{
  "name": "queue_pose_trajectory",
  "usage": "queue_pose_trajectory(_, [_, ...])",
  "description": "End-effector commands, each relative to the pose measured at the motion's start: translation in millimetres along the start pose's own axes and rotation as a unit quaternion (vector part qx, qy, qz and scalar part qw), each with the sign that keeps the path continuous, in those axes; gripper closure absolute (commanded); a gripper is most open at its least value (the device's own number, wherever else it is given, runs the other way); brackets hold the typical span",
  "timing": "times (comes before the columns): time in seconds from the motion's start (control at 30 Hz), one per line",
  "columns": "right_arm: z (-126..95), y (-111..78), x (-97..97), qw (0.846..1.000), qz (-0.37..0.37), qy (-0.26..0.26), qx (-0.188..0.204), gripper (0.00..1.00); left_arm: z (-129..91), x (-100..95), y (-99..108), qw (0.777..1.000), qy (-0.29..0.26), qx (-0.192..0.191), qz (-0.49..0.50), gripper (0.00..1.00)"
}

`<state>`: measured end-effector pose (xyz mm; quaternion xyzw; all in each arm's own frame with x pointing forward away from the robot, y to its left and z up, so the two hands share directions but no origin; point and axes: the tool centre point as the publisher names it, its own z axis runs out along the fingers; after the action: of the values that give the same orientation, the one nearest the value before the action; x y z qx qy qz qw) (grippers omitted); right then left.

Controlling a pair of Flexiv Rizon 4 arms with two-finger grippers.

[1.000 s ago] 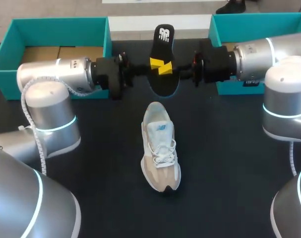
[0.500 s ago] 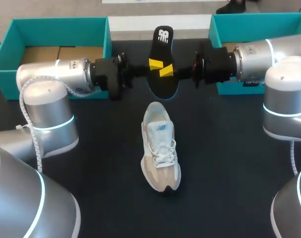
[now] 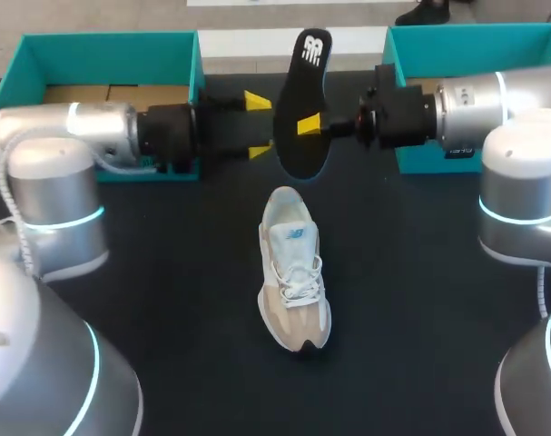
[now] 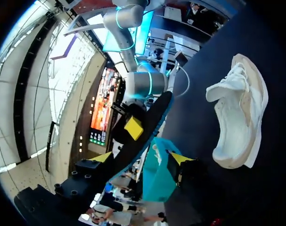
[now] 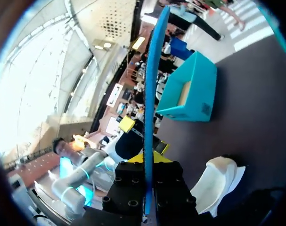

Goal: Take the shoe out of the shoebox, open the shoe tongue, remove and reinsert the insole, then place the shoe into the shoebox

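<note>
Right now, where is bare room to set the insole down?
Bare black tabletop lies on both sides of the beige-and-white sneaker. Beyond it is crowded: right gripper shut on the black foam insole, open left gripper, left teal cardboard box, right teal box.

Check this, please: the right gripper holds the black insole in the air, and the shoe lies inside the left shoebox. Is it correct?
One thing is wrong: the shoe lies on the table, not in the left shoebox, as the head view shows. The right gripper does hold the black insole in the air.
</note>
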<state>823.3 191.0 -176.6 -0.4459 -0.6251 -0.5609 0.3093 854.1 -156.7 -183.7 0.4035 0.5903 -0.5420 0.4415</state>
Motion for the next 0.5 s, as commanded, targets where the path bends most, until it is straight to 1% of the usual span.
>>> queue_pose_trajectory(0.03, [8.4,0.0,0.9,0.998,-0.065,0.002,-0.010,1.00,-34.2,1.9,-11.4,0.974,0.087,-0.050,-0.204,0.00])
queue_pose_trajectory(0.07, [10.3,1.9,1.3,0.996,-0.091,-0.001,-0.007,1.00,-40.1,7.6,-12.0,0.966,0.096,-0.061,-0.231,0.00])
queue_pose_trajectory(0.13, [12.8,4.9,3.8,0.990,-0.140,0.006,-0.009,1.00,-46.4,19.1,-12.9,0.955,0.118,-0.069,-0.263,0.00])
queue_pose_trajectory(0.17, [13.9,6.4,5.7,0.988,-0.154,0.011,-0.011,1.00,-49.2,25.5,-12.5,0.947,0.139,-0.084,-0.278,0.00])
queue_pose_trajectory(0.2, [13.9,6.9,5.9,0.988,-0.152,0.002,-0.018,1.00,-51.3,31.1,-11.5,0.944,0.160,-0.093,-0.272,0.00])
queue_pose_trajectory(0.23, [12.3,7.2,6.4,0.990,-0.143,0.003,-0.011,1.00,-51.3,31.1,-11.5,0.944,0.160,-0.093,-0.272,0.00])
queue_pose_trajectory(0.5, [12.3,7.2,6.4,0.990,-0.143,0.003,-0.011,1.00,-51.3,31.1,-11.5,0.944,0.160,-0.093,-0.272,0.00])
